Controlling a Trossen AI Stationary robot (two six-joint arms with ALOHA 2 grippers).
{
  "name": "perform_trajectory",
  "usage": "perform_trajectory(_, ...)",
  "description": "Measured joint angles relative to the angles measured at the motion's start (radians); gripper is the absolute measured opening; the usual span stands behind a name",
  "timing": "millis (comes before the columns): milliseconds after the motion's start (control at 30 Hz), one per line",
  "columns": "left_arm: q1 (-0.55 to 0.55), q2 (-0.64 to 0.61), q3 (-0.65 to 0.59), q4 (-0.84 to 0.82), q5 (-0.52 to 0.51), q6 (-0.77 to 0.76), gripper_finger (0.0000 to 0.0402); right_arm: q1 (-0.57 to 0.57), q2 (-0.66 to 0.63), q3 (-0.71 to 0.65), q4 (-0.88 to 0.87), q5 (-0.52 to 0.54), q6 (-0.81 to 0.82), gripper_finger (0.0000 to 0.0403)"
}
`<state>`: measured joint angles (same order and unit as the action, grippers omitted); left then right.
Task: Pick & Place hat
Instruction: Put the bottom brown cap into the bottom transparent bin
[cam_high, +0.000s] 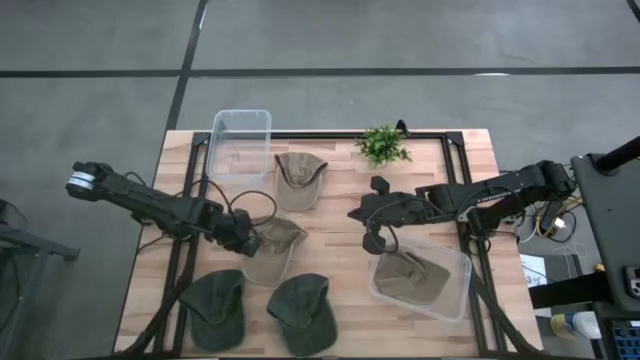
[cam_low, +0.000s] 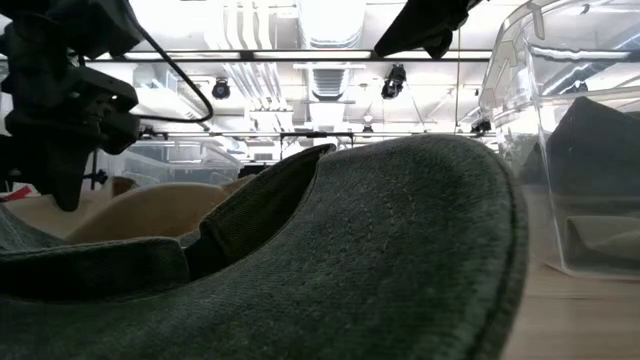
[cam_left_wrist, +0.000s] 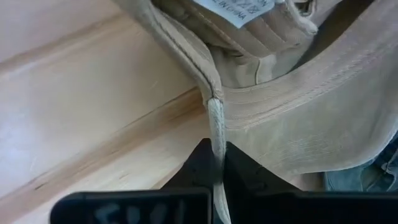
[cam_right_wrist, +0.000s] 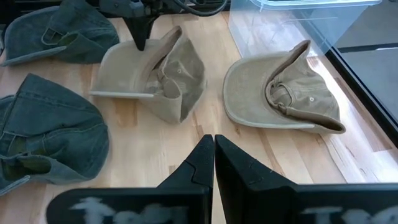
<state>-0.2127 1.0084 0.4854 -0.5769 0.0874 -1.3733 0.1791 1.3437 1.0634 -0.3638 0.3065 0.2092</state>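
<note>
Tan hat (cam_left_wrist: 298, 118) in left hand (cam_left_wrist: 214, 163)

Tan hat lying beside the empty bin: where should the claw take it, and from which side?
Probably pinch the raised inner rim of the tan hat, coming straight down from above. It lies opening-up with its brim flat on the table, so only that upstanding fold offers a bite.

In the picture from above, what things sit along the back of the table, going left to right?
Empty clear bin → tan hat → little green plant.
</note>
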Motion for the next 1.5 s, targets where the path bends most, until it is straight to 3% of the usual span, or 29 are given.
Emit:
perform_trajectory(200, 0.0, -0.017, 0.0, 0.112, -0.018, 0.018, 0.0007, 0.0, 0.0, 0.0, 0.001, 0.0, 0.0, 0.0008)
perform_trajectory(500, 0.0, -0.062, 0.074, 0.123, -0.111, 0.123, 0.0007, 0.0, 0.0, 0.014, 0.015, 0.001, 0.0, 0.0008)
perform_trajectory(900, 0.0, -0.113, 0.188, 0.2, -0.428, 0.424, 0.0007, 0.0, -0.002, 0.074, 0.068, 0.002, -0.001, 0.0008)
perform_trajectory(1500, 0.002, -0.135, 0.2, 0.59, -0.851, 0.946, 0.0007, -0.003, -0.002, 0.095, 0.09, 0.06, 0.019, 0.0008)
